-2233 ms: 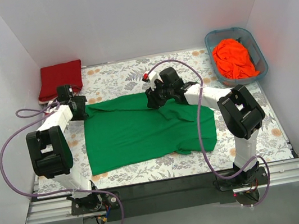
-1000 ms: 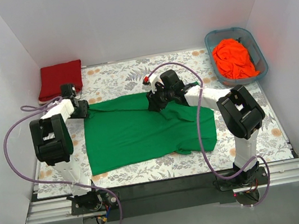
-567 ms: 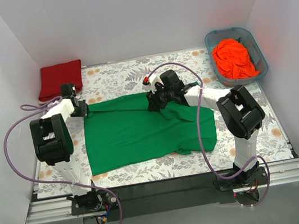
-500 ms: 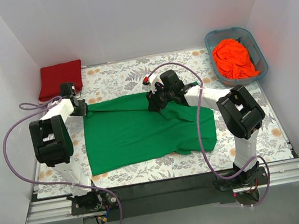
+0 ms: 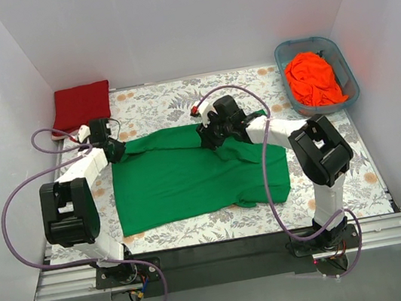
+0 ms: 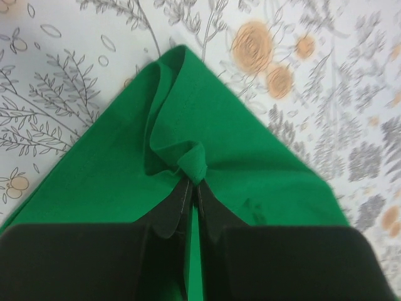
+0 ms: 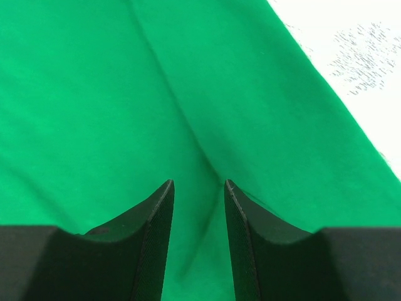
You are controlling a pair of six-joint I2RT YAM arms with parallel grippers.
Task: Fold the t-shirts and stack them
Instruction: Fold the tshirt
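Observation:
A bright green t-shirt [image 5: 189, 177] lies spread flat in the middle of the floral table. My left gripper [image 5: 117, 149] is at its far left corner, shut on a small bunched pinch of the green fabric [image 6: 195, 164]; the tips of the left gripper [image 6: 194, 183] meet there. My right gripper [image 5: 207, 137] hovers low over the shirt's far edge near the middle. In the right wrist view the right gripper [image 7: 199, 183] stands open, with only flat green cloth [image 7: 125, 94] beneath. A folded dark red t-shirt [image 5: 81, 107] sits at the far left. A crumpled orange t-shirt [image 5: 313, 78] fills the tub.
A blue-grey plastic tub [image 5: 304, 41] stands at the far right corner. White walls enclose the table on three sides. The floral tablecloth [image 5: 169, 98] shows beyond the green shirt, and purple cables loop beside both arms.
My left gripper has shut on the green shirt's far left corner and shifted slightly right, bunching the cloth. Its elbow has swung nearer. The right gripper has barely moved.

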